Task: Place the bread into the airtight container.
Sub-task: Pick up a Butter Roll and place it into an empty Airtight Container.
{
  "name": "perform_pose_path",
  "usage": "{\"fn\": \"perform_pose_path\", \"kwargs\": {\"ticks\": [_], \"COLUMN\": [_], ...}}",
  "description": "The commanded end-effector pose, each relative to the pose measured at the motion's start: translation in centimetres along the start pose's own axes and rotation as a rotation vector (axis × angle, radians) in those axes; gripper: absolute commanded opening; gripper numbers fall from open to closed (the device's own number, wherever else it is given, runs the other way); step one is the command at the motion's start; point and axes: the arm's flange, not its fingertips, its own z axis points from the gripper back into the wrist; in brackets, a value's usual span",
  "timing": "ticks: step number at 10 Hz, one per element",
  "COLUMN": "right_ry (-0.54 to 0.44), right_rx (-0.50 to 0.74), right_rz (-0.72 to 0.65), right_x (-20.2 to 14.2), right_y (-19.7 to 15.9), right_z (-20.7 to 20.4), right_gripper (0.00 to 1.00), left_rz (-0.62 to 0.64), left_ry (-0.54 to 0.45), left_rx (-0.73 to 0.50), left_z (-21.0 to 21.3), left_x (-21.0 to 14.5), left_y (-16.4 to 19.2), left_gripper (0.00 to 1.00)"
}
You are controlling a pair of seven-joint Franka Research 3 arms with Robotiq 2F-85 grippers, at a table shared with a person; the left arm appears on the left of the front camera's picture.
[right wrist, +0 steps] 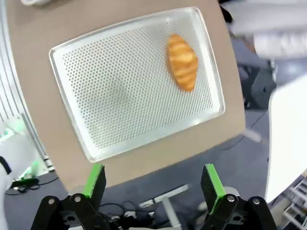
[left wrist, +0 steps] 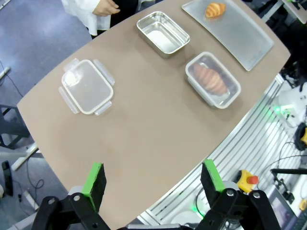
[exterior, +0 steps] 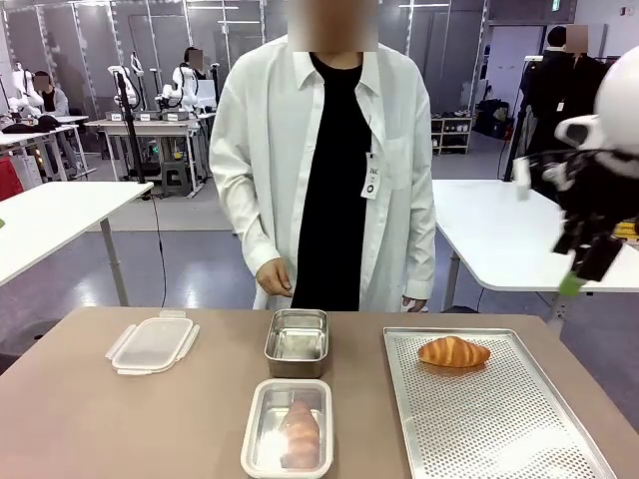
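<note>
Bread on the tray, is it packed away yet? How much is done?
One bread already lies inside the lidded container. Nothing is in hand: the left gripper and right gripper both have open, empty fingers, the right one high above the tray. Still left: the croissant sits on the tray, the open container is empty, and a loose lid lies apart from it.

We log the right arm (exterior: 624, 85): glossy white shell. Right hand (exterior: 585, 271): black, green-tipped. Left hand (left wrist: 153, 178): black linkages, silver pivot screws (left wrist: 230, 193), bright green pads (left wrist: 96, 179). Both hands share that build. Person (exterior: 329, 200): long-sleeved white open shirt (exterior: 250, 150) over black top, small white tag (exterior: 371, 180) clipped at chest.
</note>
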Motion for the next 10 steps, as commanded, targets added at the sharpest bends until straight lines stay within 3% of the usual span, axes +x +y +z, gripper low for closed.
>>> {"fn": "perform_pose_path", "kwargs": {"ticks": [1,3,5,10], "right_ry": [-0.021,0.019,0.052,0.059], "right_rx": [0.014,0.074,0.081,0.103], "right_rz": [0.139,0.239,0.256,0.241], "right_x": [1.6,3.9,4.7,4.8], "right_y": [-1.8,-2.6,-3.3,-2.6], "right_z": [-3.9,-8.5,-11.2,-12.4], "right_gripper": [1.0,1.0,1.0,1.0], "left_rz": [-0.018,-0.018,-0.018,-0.018], "left_ry": [-0.001,-0.001,-0.001,-0.001], "left_rx": [-0.009,-0.009,-0.009,-0.009], "left_z": [0.1,0.1,0.1,0.1], "left_x": [0.0,0.0,0.0,0.0], "left_y": [0.1,0.1,0.1,0.1], "left_gripper": [1.0,1.0,1.0,1.0]}}
